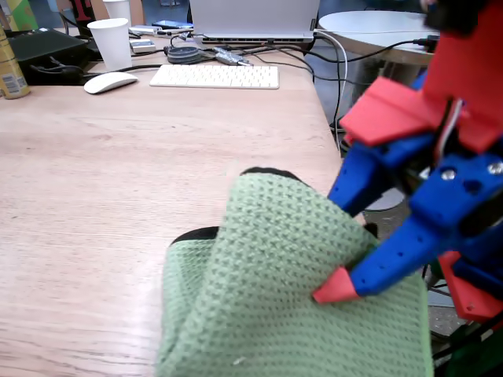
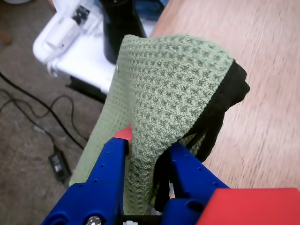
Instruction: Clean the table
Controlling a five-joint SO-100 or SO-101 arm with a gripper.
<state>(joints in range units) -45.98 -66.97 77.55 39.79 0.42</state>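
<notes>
The gripper (image 2: pixel 147 150) pinches a green cloth (image 2: pixel 173 84) – bunched, peak upward. The table (image 1: pixel 94 173) runs lengthwise toward the keyboard (image 1: pixel 214 76)

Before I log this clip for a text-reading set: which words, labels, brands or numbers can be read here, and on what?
No text is readable.
Yellow can, left edge of the fixed view: print too blurred to read.
Keyboard: key legends too small.
Paper cup, green cloth and the arm's fingers: no visible lettering.
</notes>
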